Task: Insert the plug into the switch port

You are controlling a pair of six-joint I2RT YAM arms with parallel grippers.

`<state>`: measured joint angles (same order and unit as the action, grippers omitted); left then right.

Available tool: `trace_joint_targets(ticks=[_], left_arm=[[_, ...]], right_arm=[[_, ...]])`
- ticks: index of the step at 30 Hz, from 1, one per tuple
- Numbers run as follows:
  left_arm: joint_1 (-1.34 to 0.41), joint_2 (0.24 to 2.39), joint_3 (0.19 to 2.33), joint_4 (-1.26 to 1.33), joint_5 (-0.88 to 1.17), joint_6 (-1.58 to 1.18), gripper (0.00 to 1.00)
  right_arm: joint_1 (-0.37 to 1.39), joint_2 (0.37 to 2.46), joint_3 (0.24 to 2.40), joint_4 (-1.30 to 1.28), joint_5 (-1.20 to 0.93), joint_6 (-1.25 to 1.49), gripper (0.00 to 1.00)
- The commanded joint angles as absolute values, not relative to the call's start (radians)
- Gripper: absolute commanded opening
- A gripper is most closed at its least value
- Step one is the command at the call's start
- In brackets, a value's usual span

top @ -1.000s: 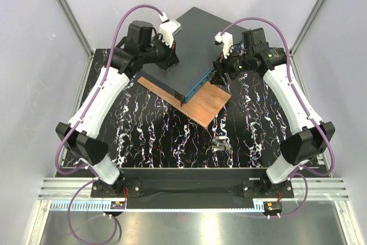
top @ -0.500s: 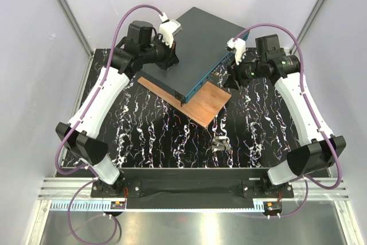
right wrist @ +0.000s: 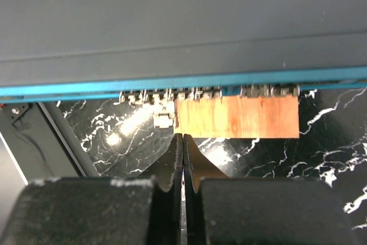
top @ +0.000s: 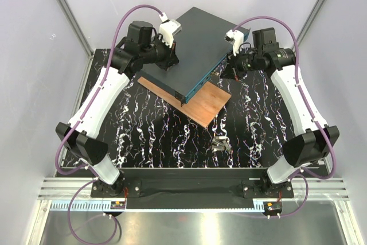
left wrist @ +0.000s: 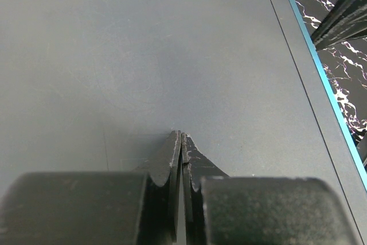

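Facing the switch (right wrist: 172,27), right claw (right wrist: 182,136) pinched closed, plug (right wrist: 164,118) just beyond its tips

pale, evenly lit walls (top: 34,55) close in on three sides behind slanting aluminium posts (top: 66,10), a black tabletop (top: 149,136) veined with white fills the middle, and a ribbed metal rail (top: 63,187) edges it above a glossy grey panel (top: 195,228).
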<state>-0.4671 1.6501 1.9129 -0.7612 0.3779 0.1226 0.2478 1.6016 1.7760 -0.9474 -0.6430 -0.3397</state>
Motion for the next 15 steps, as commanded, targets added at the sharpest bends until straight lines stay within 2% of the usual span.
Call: trace_joint_targets(ticks=[1,15], left_arm=[[-0.468,1.609,1.905,-0.718,0.394,0.126,0.04],[-0.460,1.600,1.865,-0.693,0.403,0.107,0.03]], right_arm=[[0.250,1.624,1.841,-0.910,-0.684,-0.299,0.00],[0.302,1.646,1.822,-0.804,-0.712,-0.158,0.00]])
